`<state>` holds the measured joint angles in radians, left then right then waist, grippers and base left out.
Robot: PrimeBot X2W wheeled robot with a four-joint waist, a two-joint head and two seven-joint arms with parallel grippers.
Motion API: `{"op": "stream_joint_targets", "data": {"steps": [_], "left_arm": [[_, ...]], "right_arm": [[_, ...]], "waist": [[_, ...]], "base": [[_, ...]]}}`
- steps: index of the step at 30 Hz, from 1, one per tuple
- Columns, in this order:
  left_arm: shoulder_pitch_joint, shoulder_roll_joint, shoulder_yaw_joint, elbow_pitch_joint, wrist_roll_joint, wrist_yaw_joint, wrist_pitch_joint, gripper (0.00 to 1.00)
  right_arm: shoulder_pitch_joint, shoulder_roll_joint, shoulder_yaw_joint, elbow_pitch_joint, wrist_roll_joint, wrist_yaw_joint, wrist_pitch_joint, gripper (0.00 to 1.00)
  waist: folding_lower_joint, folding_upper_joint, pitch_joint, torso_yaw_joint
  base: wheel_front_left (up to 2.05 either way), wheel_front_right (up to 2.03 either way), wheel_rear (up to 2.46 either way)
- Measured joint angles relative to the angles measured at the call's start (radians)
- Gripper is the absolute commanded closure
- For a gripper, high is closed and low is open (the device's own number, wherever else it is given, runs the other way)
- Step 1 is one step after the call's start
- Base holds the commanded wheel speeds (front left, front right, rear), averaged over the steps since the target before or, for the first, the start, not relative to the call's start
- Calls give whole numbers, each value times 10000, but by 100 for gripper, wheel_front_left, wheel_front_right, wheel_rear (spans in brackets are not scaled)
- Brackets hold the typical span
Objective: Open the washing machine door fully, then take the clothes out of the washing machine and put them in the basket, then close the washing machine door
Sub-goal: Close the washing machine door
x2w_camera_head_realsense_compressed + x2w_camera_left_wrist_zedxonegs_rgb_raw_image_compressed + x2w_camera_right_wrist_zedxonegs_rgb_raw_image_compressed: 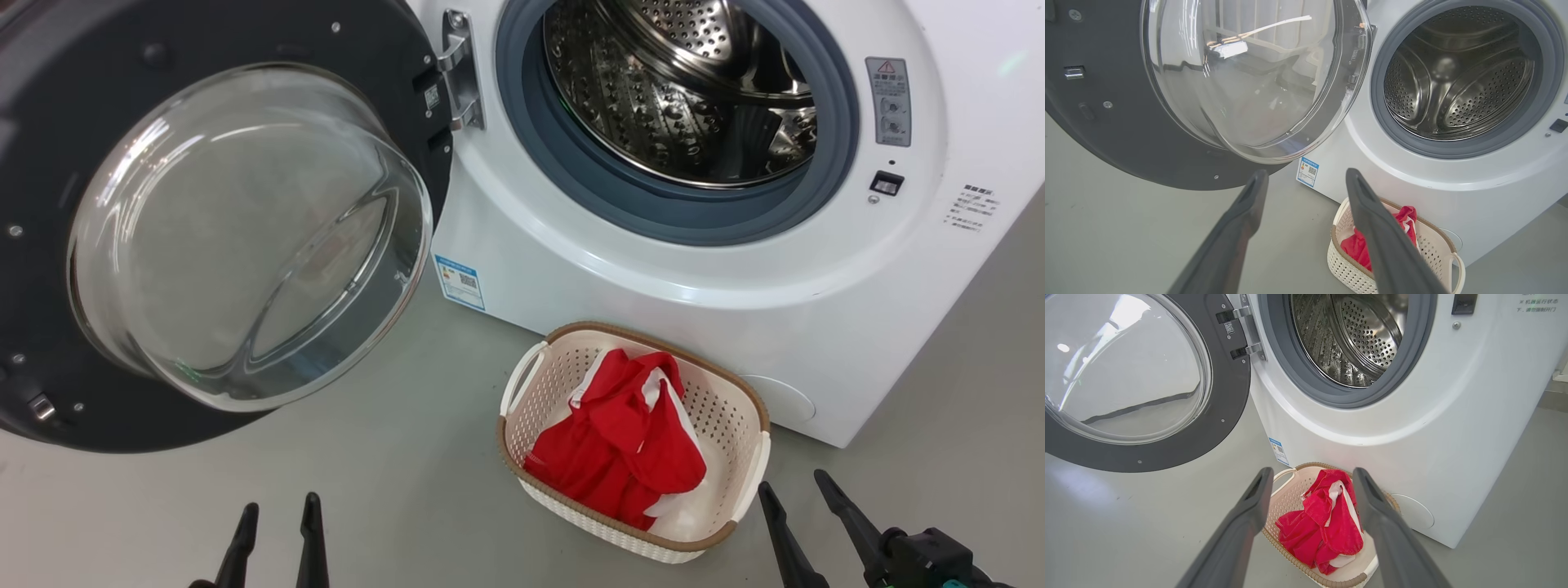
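Red fabric with white trim, the clothes (620, 441), lies heaped in the basket (531, 392). The basket stands on the grey floor (367, 490) just in front of the washing machine (653, 294), below its opening. In the head view the washing machine door (204, 237) is swung wide to the left on its hinge. The part of the steel drum (686, 90) that shows holds no garment. The left end effector (280, 502) at the lower left and the right end effector (792, 486) at the lower right both have their fingers apart and carry nothing.

In the left wrist view the spread fingers point toward the door's lower edge and the machine's front. The drum shows deeper here, bare perforated steel down to its back wall. A fold of the red cloth peeks over the basket's brown rim.

In the right wrist view the two fingers frame the basket without touching cloth or rim. The garments cover most of the tub, with a strip of its cream floor bare at the near end.

Judged from this, the opening and the unloading look done. Only closing the door remains, and neither end effector is on the door yet.
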<state>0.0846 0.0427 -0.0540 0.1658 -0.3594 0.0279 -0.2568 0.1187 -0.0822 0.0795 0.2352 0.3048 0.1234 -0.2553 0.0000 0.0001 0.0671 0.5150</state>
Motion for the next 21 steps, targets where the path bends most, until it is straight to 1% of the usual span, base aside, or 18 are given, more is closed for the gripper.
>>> {"op": "stream_joint_targets", "data": {"steps": [12,13,14,15,16,18,21], "left_arm": [[46,0,0,-134,-207,81,0,0],[49,0,-2,-142,-207,77,0,19],[51,0,-2,-157,-236,65,0,59],[51,0,4,-188,-313,19,0,93],[51,0,15,-207,-330,-36,0,100],[49,-6,88,-284,-337,-213,0,100],[-75,-4,508,-606,-359,-499,0,100]], "right_arm": [[-236,-100,257,127,27,0,0,0],[-236,-100,257,125,27,0,0,0],[-234,-100,255,125,27,0,0,0],[-232,-96,242,125,27,0,0,0],[-229,-90,221,123,27,0,0,0],[-201,-65,150,115,27,0,0,0],[-187,-25,4,79,27,0,0,0]], "waist": [[0,0,-17,30],[0,0,-33,23],[0,0,-51,16],[0,0,-67,8],[0,0,-85,-1],[0,0,-151,-19],[0,0,-211,-57]], "base": [[0,0,0],[0,0,0],[0,0,0],[0,0,0],[0,0,0],[0,0,0],[0,0,0]]}}
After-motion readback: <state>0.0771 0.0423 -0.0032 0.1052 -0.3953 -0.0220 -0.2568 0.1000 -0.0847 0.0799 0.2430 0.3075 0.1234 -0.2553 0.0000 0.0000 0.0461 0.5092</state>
